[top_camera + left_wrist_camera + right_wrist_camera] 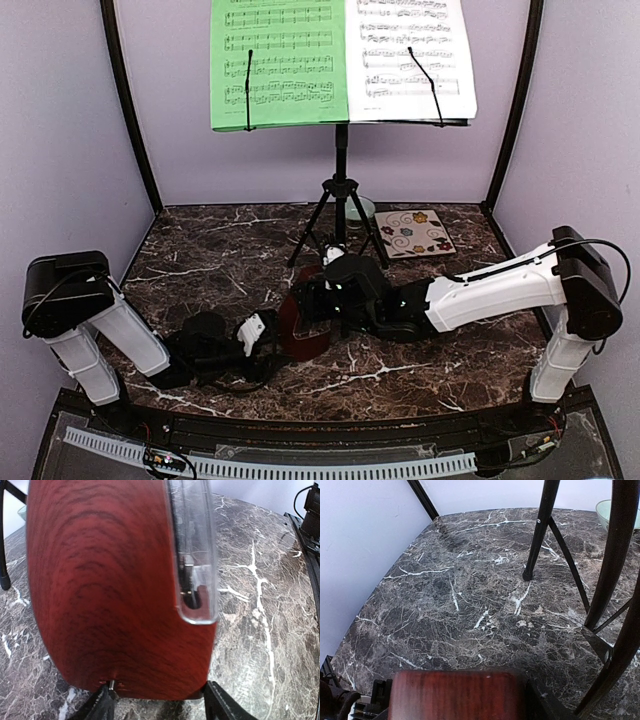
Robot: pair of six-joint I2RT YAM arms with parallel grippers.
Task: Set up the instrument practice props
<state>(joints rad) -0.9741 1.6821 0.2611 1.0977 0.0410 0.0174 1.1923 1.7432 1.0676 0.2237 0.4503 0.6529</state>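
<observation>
Red-brown metronome [300, 325]: lower centre of your top view, outline partly hidden.
Right end effector [312, 303]: grasping the metronome.
Left end effector [157, 705]: fingers [220, 707] flank its base; you cannot tell contact.

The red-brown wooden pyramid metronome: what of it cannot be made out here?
Top view: the red-brown wooden pyramid metronome is partly hidden by the left gripper and right gripper.
Left wrist view: the upper edge cuts it off; whether the fingers touch it is unclear.
Right wrist view: only one end shows, at the bottom edge.
</observation>
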